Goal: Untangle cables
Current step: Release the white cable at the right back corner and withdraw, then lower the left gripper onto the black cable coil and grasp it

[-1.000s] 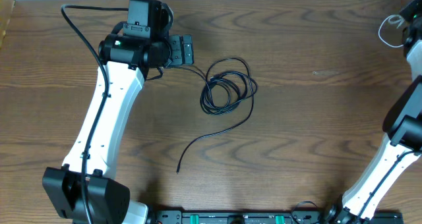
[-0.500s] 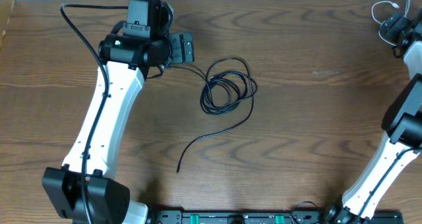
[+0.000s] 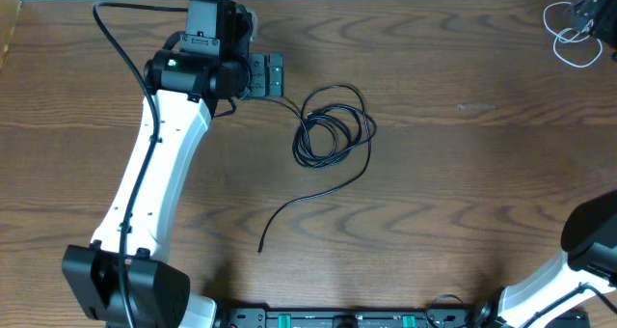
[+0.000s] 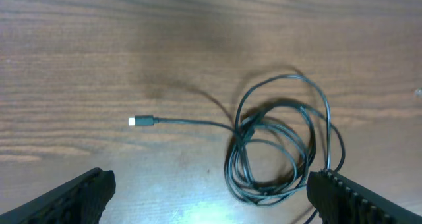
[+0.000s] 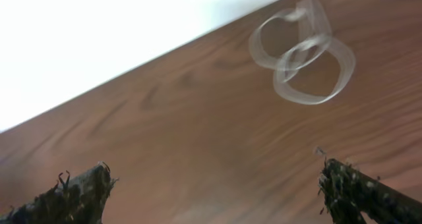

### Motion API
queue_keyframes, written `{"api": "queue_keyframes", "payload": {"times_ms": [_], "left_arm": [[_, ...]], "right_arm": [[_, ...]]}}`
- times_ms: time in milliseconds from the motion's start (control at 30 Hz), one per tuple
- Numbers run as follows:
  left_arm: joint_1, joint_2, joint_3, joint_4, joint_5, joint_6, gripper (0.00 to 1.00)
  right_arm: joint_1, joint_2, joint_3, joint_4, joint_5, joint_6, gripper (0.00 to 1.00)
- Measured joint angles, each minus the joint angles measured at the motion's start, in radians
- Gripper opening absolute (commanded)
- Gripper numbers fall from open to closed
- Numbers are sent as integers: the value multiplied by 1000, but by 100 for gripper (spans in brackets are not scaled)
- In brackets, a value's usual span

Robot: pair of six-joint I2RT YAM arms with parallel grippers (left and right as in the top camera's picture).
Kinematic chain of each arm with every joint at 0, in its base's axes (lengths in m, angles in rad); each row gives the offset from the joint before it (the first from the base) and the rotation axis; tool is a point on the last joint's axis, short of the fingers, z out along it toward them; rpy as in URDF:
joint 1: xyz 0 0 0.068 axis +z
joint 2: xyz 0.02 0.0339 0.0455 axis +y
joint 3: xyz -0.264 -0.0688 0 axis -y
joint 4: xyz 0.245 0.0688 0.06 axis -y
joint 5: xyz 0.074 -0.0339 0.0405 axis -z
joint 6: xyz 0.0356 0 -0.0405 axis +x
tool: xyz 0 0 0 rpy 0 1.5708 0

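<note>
The brown worktop is the biggest thing here. My left gripper is open wide and holds nothing. The black cable lies in loops in the middle, just right of it, not touching. Its small plug points at my left gripper. My right gripper is open wide and empty too. The white cable lies in small loops at the far right corner.

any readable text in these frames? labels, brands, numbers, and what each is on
None legible in any view.
No print on the black cable, the white cable or the table.
No readable label on the left arm or the right arm.
The rail at the near edge has green parts; any marks are too small to read.
</note>
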Motion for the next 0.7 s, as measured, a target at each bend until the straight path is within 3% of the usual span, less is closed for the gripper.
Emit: {"api": "queue_keyframes", "payload": {"times_ms": [267, 500, 700], "left_arm": [[0, -17, 0, -111, 9, 40, 99], [0, -17, -10, -127, 59, 65, 96], [0, -16, -52, -130, 149, 117, 91]], "right_arm": [[139, -9, -3, -262, -143, -51, 99], [303, -9, -49, -275, -85, -62, 99], [336, -9, -102, -274, -42, -63, 99]]}}
